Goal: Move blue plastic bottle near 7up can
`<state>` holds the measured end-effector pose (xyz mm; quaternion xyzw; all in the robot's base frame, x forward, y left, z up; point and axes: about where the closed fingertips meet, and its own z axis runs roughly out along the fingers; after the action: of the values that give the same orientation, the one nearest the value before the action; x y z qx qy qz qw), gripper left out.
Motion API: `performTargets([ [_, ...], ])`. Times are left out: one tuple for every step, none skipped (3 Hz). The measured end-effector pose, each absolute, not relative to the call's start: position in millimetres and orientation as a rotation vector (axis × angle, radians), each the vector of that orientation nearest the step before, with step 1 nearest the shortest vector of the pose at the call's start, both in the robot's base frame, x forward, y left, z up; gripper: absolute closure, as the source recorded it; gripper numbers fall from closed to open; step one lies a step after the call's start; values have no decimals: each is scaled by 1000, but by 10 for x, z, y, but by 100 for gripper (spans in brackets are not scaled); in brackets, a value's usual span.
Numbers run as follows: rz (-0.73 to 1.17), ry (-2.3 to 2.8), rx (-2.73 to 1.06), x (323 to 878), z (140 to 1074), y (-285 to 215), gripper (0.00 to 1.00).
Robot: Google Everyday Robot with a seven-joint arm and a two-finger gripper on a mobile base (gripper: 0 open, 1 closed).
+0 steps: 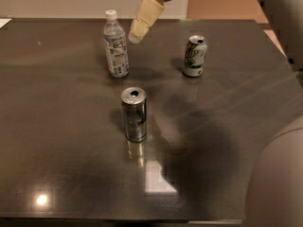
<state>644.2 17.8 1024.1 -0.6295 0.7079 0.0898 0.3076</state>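
The blue plastic bottle [115, 45] stands upright at the back left of the dark table [57, 126], white cap on top. The 7up can [194, 56] stands upright to its right, well apart from it. My gripper [137, 32] hangs from the top edge of the view, its cream-coloured fingers [143, 17] pointing down and left, just to the right of the bottle's upper part and above the table. It holds nothing that I can see.
A taller silver-grey can [134, 114] stands in the middle of the table, in front of the bottle. Part of my arm's pale body [279, 174] fills the right edge and lower right corner. The table's far edge runs behind the bottle.
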Motion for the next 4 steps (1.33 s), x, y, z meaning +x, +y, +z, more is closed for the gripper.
performTargets([
  [291,1842,-1561,6619,10267,372,0],
  [329,1825,-1484,6780,10285,515,0],
  [361,1847,-1463,6860,10207,642,0],
  [405,1864,-1450,6922,10154,741,0],
])
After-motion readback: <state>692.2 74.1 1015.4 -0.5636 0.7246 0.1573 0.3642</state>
